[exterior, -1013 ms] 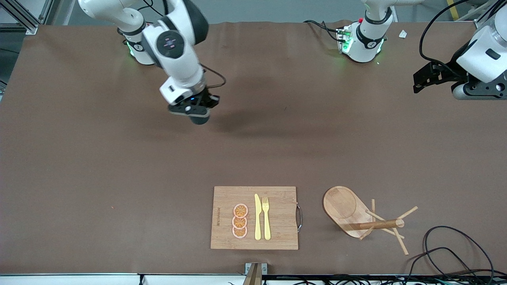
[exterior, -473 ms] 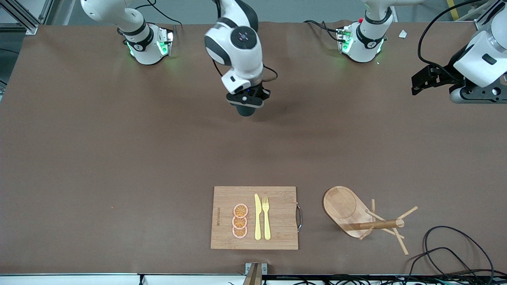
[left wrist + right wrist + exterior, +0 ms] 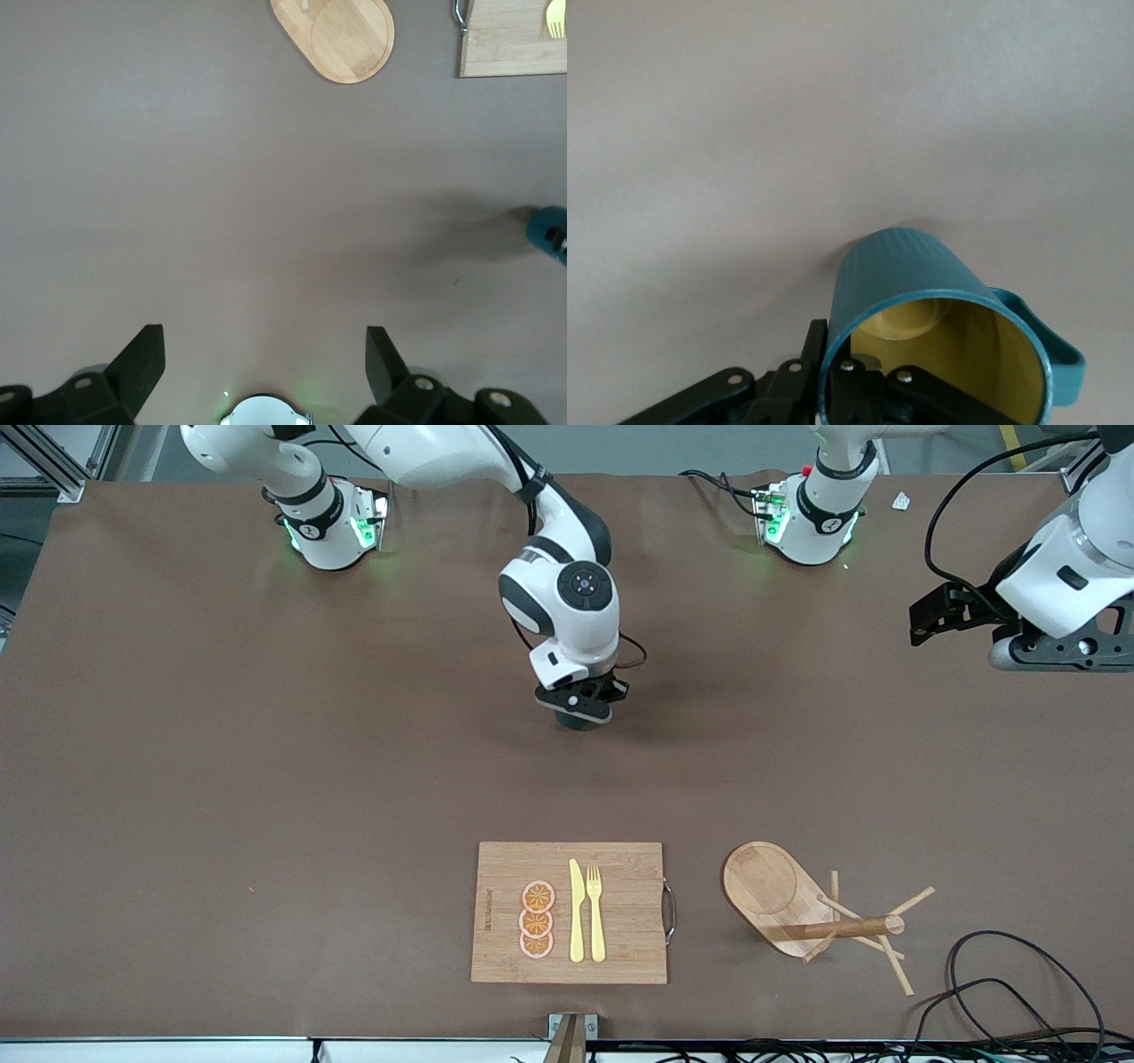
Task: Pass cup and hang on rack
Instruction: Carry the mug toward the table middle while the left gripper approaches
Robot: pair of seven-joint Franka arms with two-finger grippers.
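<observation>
Small dark teal cylindrical cup (image 3: 921,292) w/ yellow-ochre inside is held by the right gripper (image 3: 578,707), fingers clamped on the rim, one inside and one outside the wall; side handle is seen sticking out at the rim edge in the right wrist view. Cup is carried over bare brown table (image 3: 266,779) near mid-table, roughly above the stretch between the arm bases and the rectangular bamboo cutting board (image 3: 505,912); only its lower edge is seen under the gripper in the front view, and a teal sliver at the frame edge in the left wrist view. Left gripper (image 3: 263,354) is held up over the left arm's end of the table, fingers wide apart, nothing between them. Light wooden mug rack (image 3: 797,908) w/ oval base, round post and thin slanted pegs is seen nearer the front camera, beside the board toward the left arm's end. On the board: three orange slice pieces (image 3: 537,919), yellow knife (image 3: 577,911), yellow fork (image 3: 595,912). Black cable loop (image 3: 1019,974) lies near the table corner by the rack.
</observation>
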